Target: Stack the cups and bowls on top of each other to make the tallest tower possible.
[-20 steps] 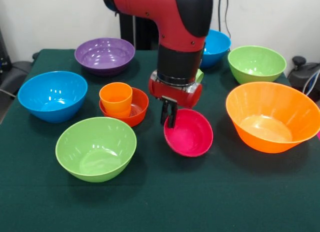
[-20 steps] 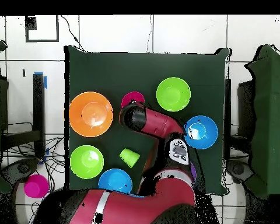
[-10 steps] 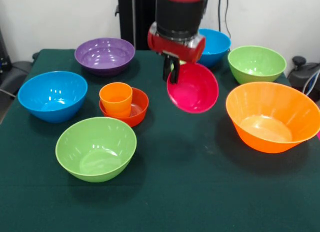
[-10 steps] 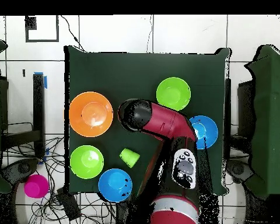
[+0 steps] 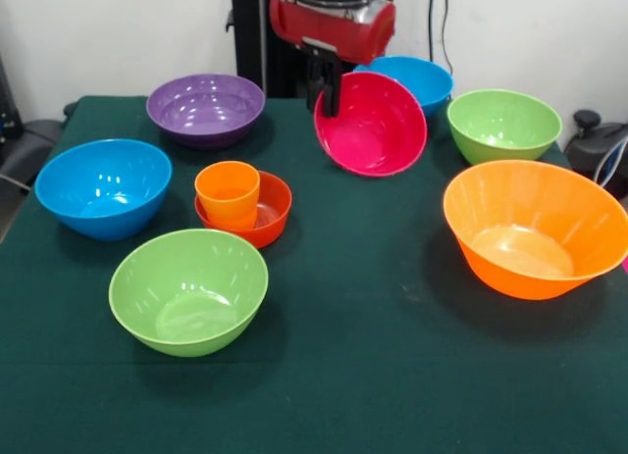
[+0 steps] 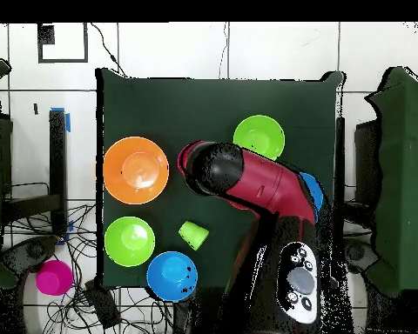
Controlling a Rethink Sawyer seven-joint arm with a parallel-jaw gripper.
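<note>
From the front, the gripper point(image 5: 325, 91) hangs in the air near the top, its jaws closed over the upper rim of the magenta bowl point(image 5: 371, 126). That bowl is lifted clear of the green-covered surface point(image 5: 373, 376) and tilted so its hollow faces the camera. Behind it sits a blue bowl point(image 5: 417, 79), partly hidden. To the right of that stands a light green bowl point(image 5: 502, 124), and nearer the camera the largest orange bowl point(image 5: 535, 228). At the far left is the purple bowl point(image 5: 205, 108). Below it on the left rests a second blue bowl point(image 5: 103, 186). Near the middle the orange cup point(image 5: 228, 193) stands upright inside the small red-orange bowl point(image 5: 258, 211). In front of these lies another light green bowl point(image 5: 188, 289).

From overhead, the red and black arm point(image 6: 265, 187) reaches across the middle of the surface and hides the jaws and most of the magenta bowl; only a sliver of magenta shows at its left edge. Uncovered are the big orange bowl point(image 6: 136, 170), a light green bowl point(image 6: 259, 137), another light green bowl point(image 6: 130, 241), a blue bowl point(image 6: 171, 276) and a light green cup point(image 6: 192, 234) between them. A blue rim point(image 6: 313, 187) peeks out from under the arm on the right.
</note>
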